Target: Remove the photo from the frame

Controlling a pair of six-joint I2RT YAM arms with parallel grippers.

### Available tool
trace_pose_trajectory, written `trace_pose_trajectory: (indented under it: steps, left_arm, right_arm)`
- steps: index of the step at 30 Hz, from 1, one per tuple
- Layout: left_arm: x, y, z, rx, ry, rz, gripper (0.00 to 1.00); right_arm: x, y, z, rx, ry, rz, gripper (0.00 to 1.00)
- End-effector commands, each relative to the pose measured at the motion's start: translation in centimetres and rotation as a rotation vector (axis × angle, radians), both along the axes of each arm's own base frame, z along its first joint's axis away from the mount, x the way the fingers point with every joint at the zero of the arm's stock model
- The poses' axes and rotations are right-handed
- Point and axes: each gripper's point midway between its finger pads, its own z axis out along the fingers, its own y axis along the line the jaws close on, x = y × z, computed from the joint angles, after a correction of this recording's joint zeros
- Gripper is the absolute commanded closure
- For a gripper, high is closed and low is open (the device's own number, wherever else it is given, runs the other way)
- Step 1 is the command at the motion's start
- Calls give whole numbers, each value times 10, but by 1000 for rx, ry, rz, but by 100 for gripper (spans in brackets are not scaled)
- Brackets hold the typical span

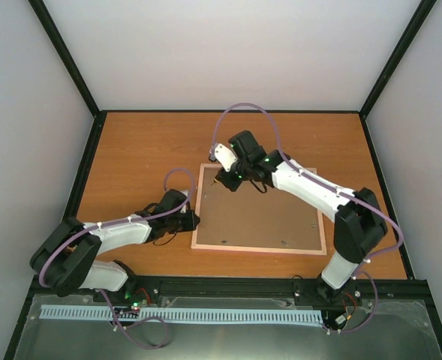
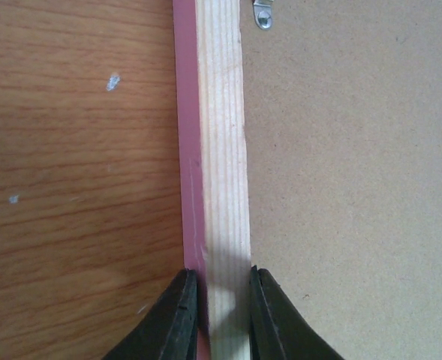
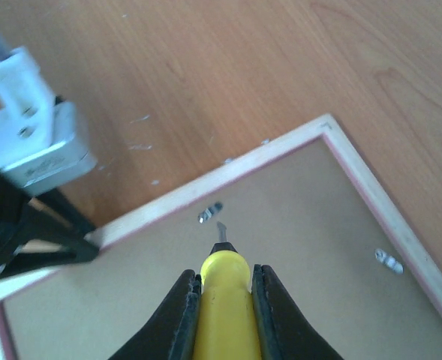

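The pink frame (image 1: 258, 249) lies face down on the table, its brown backing board (image 1: 258, 214) up. The photo is hidden under the board. My left gripper (image 1: 193, 220) is shut on the frame's left rail (image 2: 222, 150), one finger on the pink outer side, the other on the board side (image 2: 224, 300). My right gripper (image 1: 232, 180) hovers over the frame's far left corner, shut on a yellow-handled screwdriver (image 3: 224, 307). The screwdriver's tip (image 3: 221, 231) sits just short of a small metal clip (image 3: 210, 213) on the board.
Another metal clip (image 3: 389, 260) lies near the frame's far rail, and one (image 2: 263, 13) shows by the left rail. The left arm's white camera block (image 3: 33, 135) stands close beside the screwdriver. Bare wooden table (image 1: 145, 150) surrounds the frame, with black posts at the corners.
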Motion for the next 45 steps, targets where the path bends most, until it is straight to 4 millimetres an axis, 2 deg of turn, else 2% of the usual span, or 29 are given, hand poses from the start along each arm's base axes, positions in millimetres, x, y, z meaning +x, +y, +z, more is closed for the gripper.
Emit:
trace_pose_trajectory:
  steps: [1,4,7,8,11,15,17,21,22,25,27,30,35,41,45]
  left_arm:
    - [-10,9,-1,36,31,7,98]
    - [-6,8,9,33,-7,-9,91]
    - [-1,0,28,19,-76,-73,70]
    - [2,-2,35,20,-100,-91,63]
    - [10,-12,65,9,-200,-167,50]
    - [15,-33,119,-80,-393,-290,48]
    - [7,-46,153,-176,-512,-363,47]
    - [-19,-62,211,-301,-691,-541,51]
    - [-25,-65,222,-314,-709,-586,51]
    - [-40,-70,247,-342,-742,-692,50]
    - [-52,-74,254,-373,-749,-768,50]
    - [-57,-75,253,-370,-742,-803,50]
    - [-79,-78,251,-450,-698,-905,48]
    - [-84,-86,224,-429,-589,-932,46]
    - [-92,-100,211,-402,-568,-977,45]
  right_arm:
    - [-23,-17,31,37,-42,74,97]
    - [-42,-30,37,45,-48,110,97]
    - [-68,-45,39,85,-67,176,97]
    - [-77,-52,33,82,-72,193,97]
    - [-97,-65,32,81,-110,252,97]
    - [-127,-75,27,77,-62,344,97]
    - [-138,-79,25,86,-33,369,97]
    - [-170,-80,45,170,87,475,97]
    - [-179,-79,54,204,116,512,97]
    - [-189,-78,68,250,151,559,97]
    - [-193,-76,72,299,182,579,97]
    - [-192,-70,72,403,247,592,97]
    - [-175,-74,48,435,341,561,97]
    - [-173,-74,43,444,364,550,97]
    - [-173,-75,43,445,347,545,97]
